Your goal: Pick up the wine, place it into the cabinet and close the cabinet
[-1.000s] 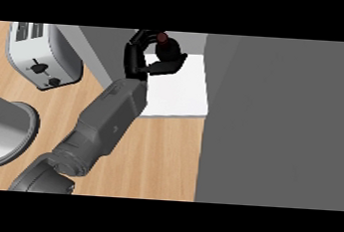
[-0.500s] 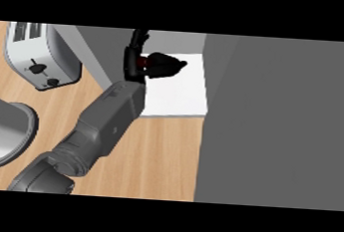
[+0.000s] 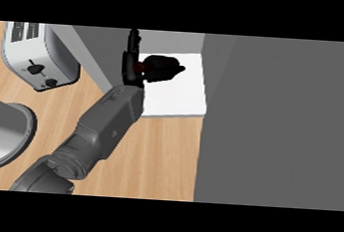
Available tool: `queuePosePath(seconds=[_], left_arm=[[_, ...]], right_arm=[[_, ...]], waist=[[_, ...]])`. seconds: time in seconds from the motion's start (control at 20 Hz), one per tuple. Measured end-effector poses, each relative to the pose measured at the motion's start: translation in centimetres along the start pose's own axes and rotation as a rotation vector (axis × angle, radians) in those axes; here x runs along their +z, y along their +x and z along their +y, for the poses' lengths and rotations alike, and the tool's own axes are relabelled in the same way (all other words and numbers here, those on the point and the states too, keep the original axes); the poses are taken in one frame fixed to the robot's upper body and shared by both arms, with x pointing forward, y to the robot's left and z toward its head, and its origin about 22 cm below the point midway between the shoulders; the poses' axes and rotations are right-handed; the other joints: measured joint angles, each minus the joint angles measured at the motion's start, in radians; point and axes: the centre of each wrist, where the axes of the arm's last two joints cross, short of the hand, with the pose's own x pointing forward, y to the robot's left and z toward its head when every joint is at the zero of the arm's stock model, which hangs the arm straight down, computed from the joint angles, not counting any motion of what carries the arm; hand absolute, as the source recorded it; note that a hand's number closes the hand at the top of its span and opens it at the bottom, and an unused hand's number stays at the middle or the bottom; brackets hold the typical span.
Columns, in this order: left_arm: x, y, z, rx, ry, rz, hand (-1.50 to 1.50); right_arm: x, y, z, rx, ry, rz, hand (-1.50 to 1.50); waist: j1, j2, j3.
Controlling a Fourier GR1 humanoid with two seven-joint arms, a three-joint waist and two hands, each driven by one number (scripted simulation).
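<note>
Left hand is over the white floor of the cabinet, fingers curled round the wine. Its dark red neck shows by the palm and its rounded black body beyond the fingers, but I can't tell whether the bottle is upright or touching the shelf. The right hand is out of sight.

Here's the danger, as I read it. If the hand lets go while the wine hangs above the floor or leans, it could tip and roll toward the near lip of the shelf, where it meets the wooden surface. If the bottle is left too close to that lip, the cabinet may not close on it.

Room is tight. A grey wall stands just left of the hand, and the forearm slants in past its near corner, so a sideways pull-out could clip it. On the right a big grey panel borders the white floor, which leaves bare shelf between it and the hand. The cleanest exit looks to be straight back toward the near side. The toaster and a grey round vessel sit to the left, well clear.
</note>
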Motion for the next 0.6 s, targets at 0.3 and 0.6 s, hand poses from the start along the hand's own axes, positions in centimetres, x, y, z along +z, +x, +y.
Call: queuePosePath(seconds=[0.3, 0.6], left_arm=[[0.11, -0.12, 0.05, 0.016, -0.017, -0.026, -1.50], [0.16, -0.19, 0.10, 0.047, -0.058, -0.060, -1.50]], right_arm=[[-0.08, -0.03, 0.06, -0.006, 0.001, -0.001, -1.50], [-0.18, 0.00, 0.30, -0.013, 0.008, 0.003, -1.50]], waist=[[0.000, 0.001, -0.001], [0.000, 0.001, -0.001]])
